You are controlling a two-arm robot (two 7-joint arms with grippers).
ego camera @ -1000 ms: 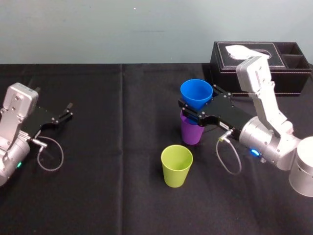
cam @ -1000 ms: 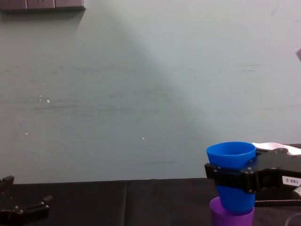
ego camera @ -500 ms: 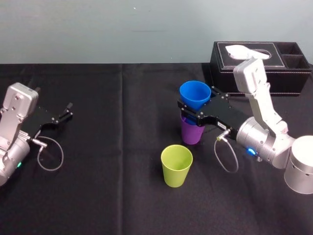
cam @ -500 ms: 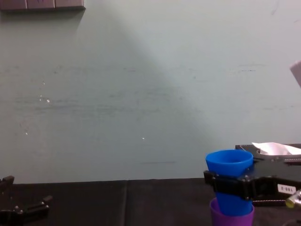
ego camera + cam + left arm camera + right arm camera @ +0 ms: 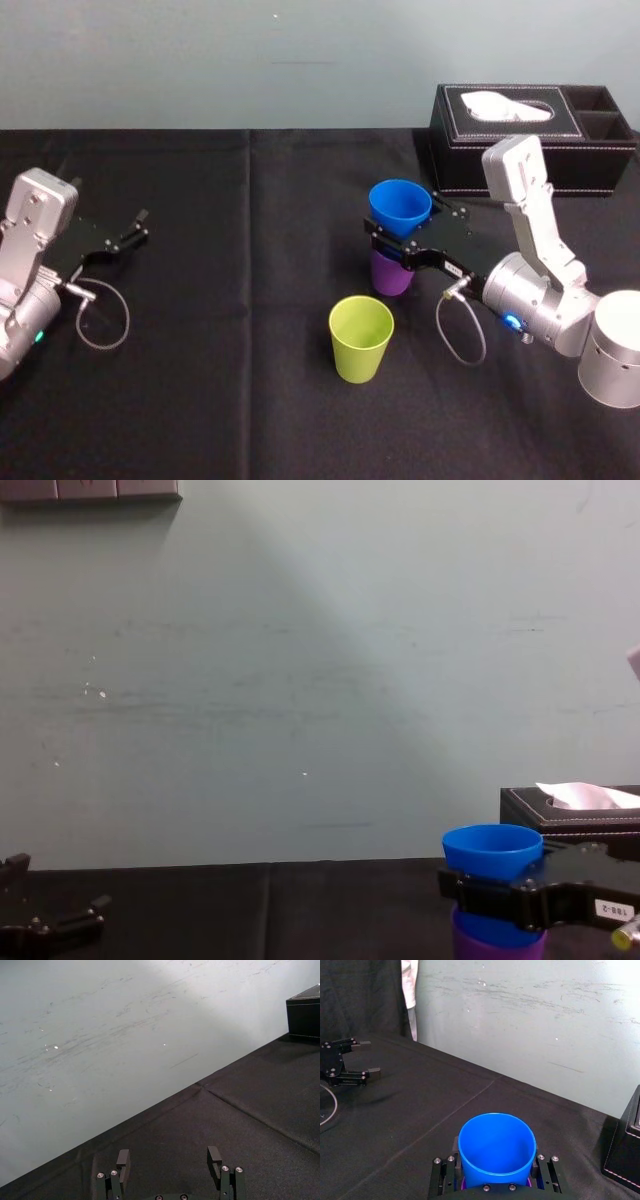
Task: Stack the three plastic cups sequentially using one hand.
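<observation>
My right gripper is shut on the blue cup, with one finger on each side of it just below the rim. The blue cup stands upright with its lower part nested inside the purple cup, which sits on the black cloth. The right wrist view looks down into the blue cup, with a sliver of the purple cup below it. The yellow-green cup stands upright and alone, nearer to me than the stack. From the chest, the blue cup sits in the purple cup. My left gripper rests open at the far left.
A black tissue box stands at the back right, behind my right arm. A cable loop lies by my left arm. The black tablecloth is bare between the left arm and the cups.
My right gripper has come down with the blue cup, which now sits deeper in the purple cup. The left arm and the yellow-green cup have not moved.
</observation>
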